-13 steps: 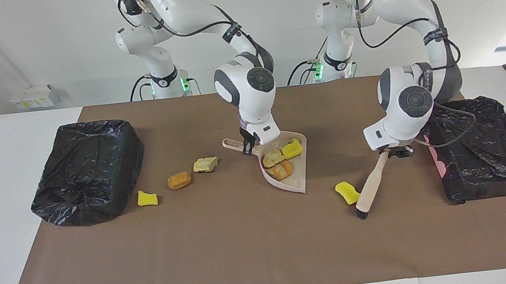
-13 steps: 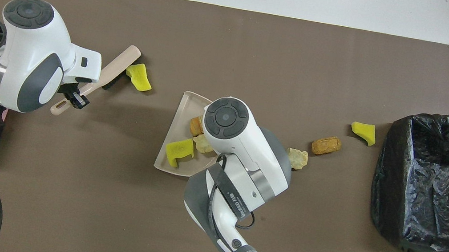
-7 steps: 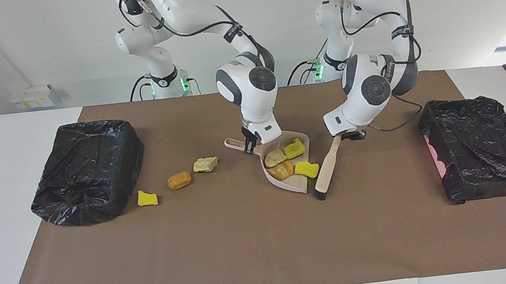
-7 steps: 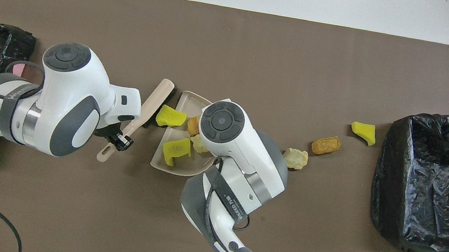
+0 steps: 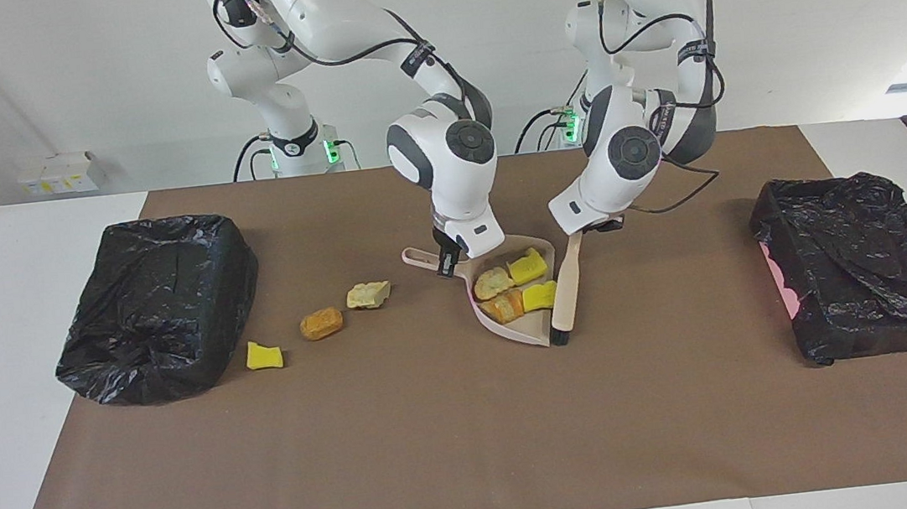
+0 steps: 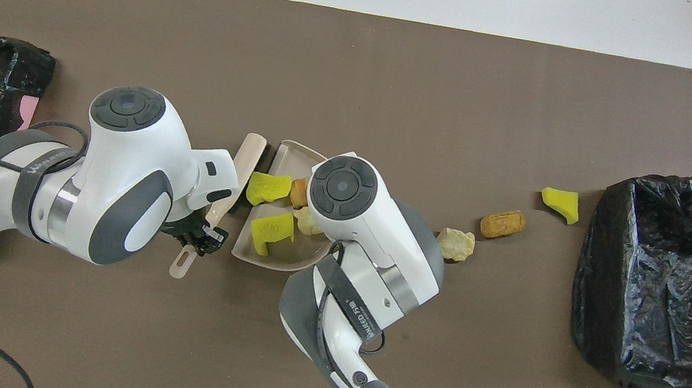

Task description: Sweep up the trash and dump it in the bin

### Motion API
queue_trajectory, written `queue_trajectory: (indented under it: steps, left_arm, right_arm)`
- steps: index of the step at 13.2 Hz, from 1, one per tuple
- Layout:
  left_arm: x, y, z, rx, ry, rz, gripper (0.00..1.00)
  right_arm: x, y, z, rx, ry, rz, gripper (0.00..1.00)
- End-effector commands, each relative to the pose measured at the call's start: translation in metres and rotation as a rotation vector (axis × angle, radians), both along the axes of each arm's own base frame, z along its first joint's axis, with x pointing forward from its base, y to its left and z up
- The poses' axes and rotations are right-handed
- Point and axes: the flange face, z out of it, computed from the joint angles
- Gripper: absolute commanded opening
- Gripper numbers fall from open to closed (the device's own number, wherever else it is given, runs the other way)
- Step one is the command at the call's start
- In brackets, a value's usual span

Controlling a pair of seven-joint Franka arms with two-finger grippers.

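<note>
Beige brush (image 5: pixel 567 289), pinched by the left pincer (image 5: pixel 596 227), is lying alongside the pan (image 5: pixel 542 331) that the right pincer (image 5: pixel 445 265) is gripping, three scraps (image 5: pixel 321 323) waiting at nine o'clock.

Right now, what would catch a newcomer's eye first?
Mid-table, the right gripper holds a beige plastic dustpan loaded with yellow sponge pieces and bread-like chunks, while the left gripper presses a beige brush against its mouth. Three more scraps lie near the black-lined bin.
</note>
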Motion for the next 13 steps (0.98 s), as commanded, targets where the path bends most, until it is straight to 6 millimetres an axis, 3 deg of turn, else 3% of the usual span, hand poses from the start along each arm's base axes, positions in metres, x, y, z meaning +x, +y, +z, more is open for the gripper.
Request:
queue_trajectory:
  steps: [1,7,9,13]
  left_arm:
    - [-0.003,0.016,0.022,0.021,-0.030,0.103,0.00]
    - [-0.013,0.007,0.024,0.118,-0.084,0.250,0.00]
    - [-0.027,0.000,0.015,0.111,-0.141,0.300,0.00]
    - [-0.031,0.000,0.012,0.108,-0.161,0.321,0.00]
  right_arm:
    - [0.003,-0.002,-0.008,0.006,-0.030,-0.010,0.00]
    - [0.005,-0.002,0.000,0.016,-0.036,0.014,0.00]
    - [0.016,-0.019,0.001,0.018,-0.034,0.030,0.00]
    - [0.036,-0.045,0.011,0.079,-0.032,0.108,0.00]
